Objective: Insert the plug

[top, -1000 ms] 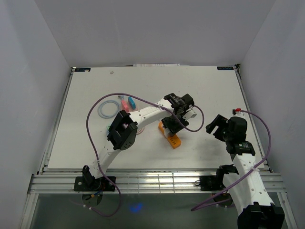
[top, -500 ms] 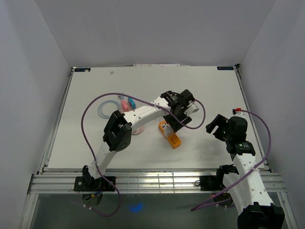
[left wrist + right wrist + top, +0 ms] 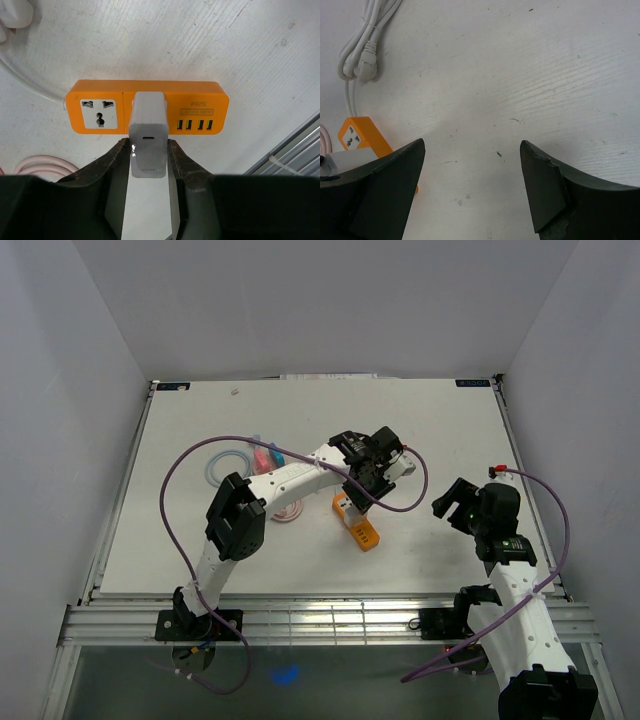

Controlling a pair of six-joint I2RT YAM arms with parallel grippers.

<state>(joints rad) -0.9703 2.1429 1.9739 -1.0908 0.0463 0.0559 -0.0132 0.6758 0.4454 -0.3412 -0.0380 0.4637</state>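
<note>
One plug [image 3: 148, 117] in strip [image 3: 200, 97], wrist view only

We're two white arms, L & R: left arm [image 3: 300, 475] and right arm [image 3: 524, 608], w/ black joint housings and black base clamps. A purple cable [image 3: 167, 502] runs along each; the right one ends in a red connector [image 3: 492, 472]. Left end effector [image 3: 149, 150] and right end effector [image 3: 472, 150] have matte black fingers [image 3: 385, 190].

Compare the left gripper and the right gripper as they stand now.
The left gripper is shut on the white charger; the right gripper is open and holds nothing. The left gripper hangs over the orange power strip; the right gripper hangs over bare table. Both are black.
</note>
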